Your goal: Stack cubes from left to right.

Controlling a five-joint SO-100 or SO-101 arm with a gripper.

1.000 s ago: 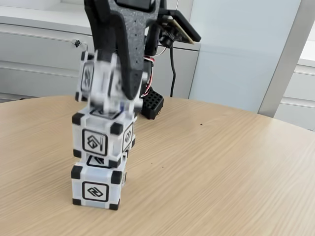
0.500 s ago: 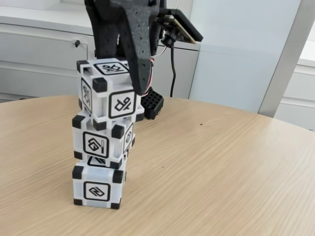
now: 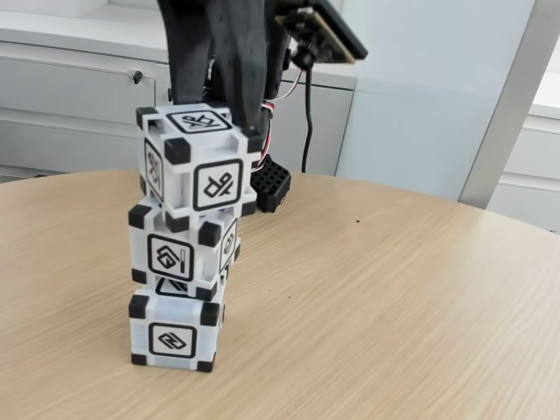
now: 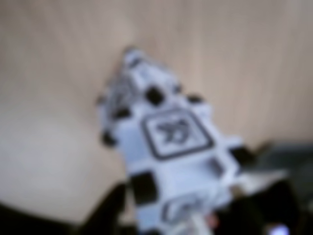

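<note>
Cubes (image 3: 179,236) stand three high at the near left of the surface (image 3: 394,297); end effector (image 3: 219,118) straddles the top one, grip unclear.

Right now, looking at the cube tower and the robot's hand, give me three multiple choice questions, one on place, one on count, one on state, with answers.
1. Where does the top cube sit?
A. on the middle cube, turned out of line with it
B. on the table beside the tower
C. behind the arm's base

2. How many cubes make the tower?
A. two
B. three
C. four

3. What state is the tower in?
A. toppled
B. upright, uneven
C. lying flat in a row

Answers: 1 A, its faces are skewed relative to the middle cube. 2 B, the bottom cube carries two more. 3 B, it stands on the table, with the hand just behind the top.
</note>
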